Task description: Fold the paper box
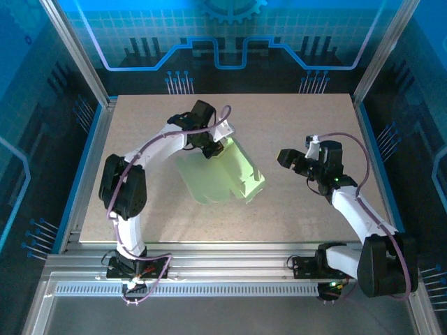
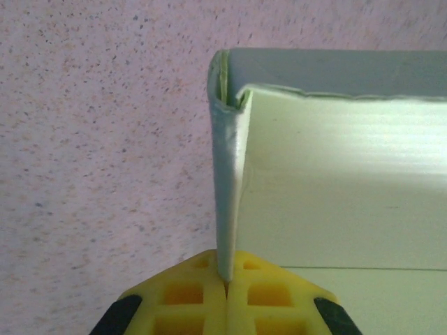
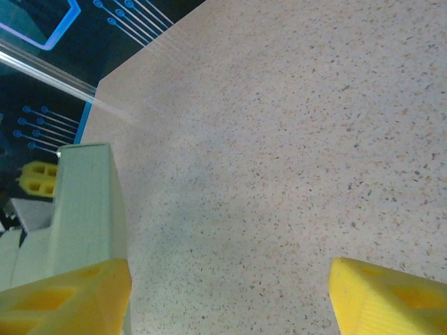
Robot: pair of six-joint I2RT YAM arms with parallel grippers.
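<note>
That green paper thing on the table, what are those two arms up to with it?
The two robot arms are folding a paper box out of thin pale green card. The left tool is shut on the edge of one upright panel, pinching it at a folded corner. The right tool is open and holds nothing; it hangs over the bare table, off to the right of the box and apart from it. The box looks only partly shaped.
</note>
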